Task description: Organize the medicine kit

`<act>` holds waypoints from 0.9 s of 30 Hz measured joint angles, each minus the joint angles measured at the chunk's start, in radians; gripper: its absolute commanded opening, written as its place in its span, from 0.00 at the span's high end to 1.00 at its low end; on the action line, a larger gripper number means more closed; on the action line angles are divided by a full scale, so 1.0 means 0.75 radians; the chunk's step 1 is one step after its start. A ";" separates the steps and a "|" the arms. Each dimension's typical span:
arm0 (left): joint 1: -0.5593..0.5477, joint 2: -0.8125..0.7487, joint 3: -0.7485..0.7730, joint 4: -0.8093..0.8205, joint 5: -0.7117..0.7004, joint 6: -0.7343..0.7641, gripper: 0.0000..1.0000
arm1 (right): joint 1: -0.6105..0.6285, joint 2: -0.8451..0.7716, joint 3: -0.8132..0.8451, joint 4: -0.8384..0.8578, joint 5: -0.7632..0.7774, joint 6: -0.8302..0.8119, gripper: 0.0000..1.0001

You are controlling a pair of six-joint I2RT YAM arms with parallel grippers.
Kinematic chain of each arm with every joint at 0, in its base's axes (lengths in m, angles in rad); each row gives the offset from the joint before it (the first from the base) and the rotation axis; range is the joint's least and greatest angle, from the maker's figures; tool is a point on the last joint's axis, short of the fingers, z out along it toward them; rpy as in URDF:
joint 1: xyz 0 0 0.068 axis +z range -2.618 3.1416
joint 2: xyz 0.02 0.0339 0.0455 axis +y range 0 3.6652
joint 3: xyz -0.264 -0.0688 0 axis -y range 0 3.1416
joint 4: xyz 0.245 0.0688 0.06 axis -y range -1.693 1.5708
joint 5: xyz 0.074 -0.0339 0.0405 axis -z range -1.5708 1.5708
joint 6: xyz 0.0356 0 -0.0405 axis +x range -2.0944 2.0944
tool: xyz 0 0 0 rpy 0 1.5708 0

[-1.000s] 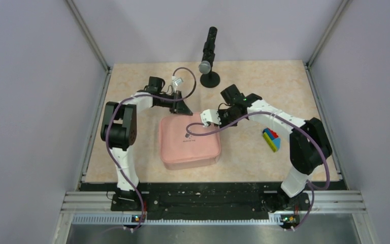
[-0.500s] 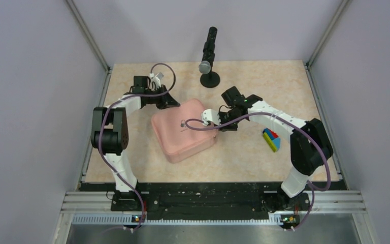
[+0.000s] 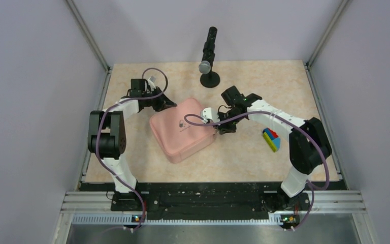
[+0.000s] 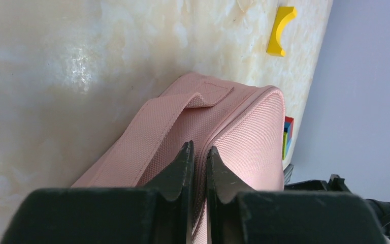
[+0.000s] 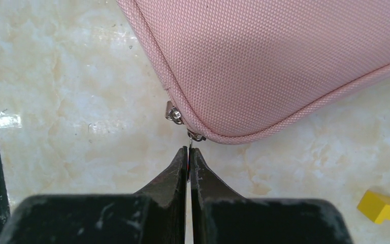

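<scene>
Left claw: clenched to a narrow slit. The seam ridge of the medicine kit runs straight into that slit, so the claw is grasping the kit's edge. In the left wrist view, the pink carry strap lies just left of the fingertips and stretches away ahead of them. Far beyond the claw, a yellow curved piece lies on the table, well apart from the kit.

Right claw: clenched, its tips pinching a thin metal zipper pull. The kit's rounded corner sits immediately ahead of the tips, filling the upper part of the right wrist view. Two metal sliders sit on the zip line, just ahead and slightly left of the tips.

Kit position: flat on the table between the two claws and zipped shut. The left claw is at the middle of its far left edge, the right claw at its right corner.

Other items: a multicoloured brick block lies behind the right claw, beside its arm, apart from the kit. A black microphone stand stands beyond both claws.
</scene>
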 measured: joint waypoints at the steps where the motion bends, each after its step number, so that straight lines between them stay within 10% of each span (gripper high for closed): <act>1: 0.000 -0.002 -0.006 0.007 -0.002 -0.020 1.00 | 0.000 0.008 0.009 -0.013 -0.017 0.006 1.00; 6: -0.017 -0.003 -0.016 0.034 -0.021 -0.076 0.94 | -0.002 0.070 0.058 -0.046 -0.048 0.058 0.81; 10: -0.028 -0.003 -0.003 0.035 -0.073 -0.073 0.53 | -0.006 0.069 0.057 -0.092 -0.068 0.141 0.59; 11: -0.033 -0.003 0.017 0.010 -0.119 -0.057 0.48 | -0.015 0.066 0.055 -0.112 -0.077 0.166 0.42; 13: -0.031 -0.005 0.075 -0.065 -0.204 0.017 0.05 | -0.043 0.040 0.054 -0.151 -0.108 0.225 0.04; 21: 0.107 -0.175 0.229 -0.281 -0.542 0.564 0.01 | -0.510 -0.226 0.151 0.002 -0.099 0.802 0.01; 27: 0.122 -0.446 0.261 -0.326 -0.621 0.796 0.01 | -0.586 -0.253 0.312 0.230 0.366 1.210 0.01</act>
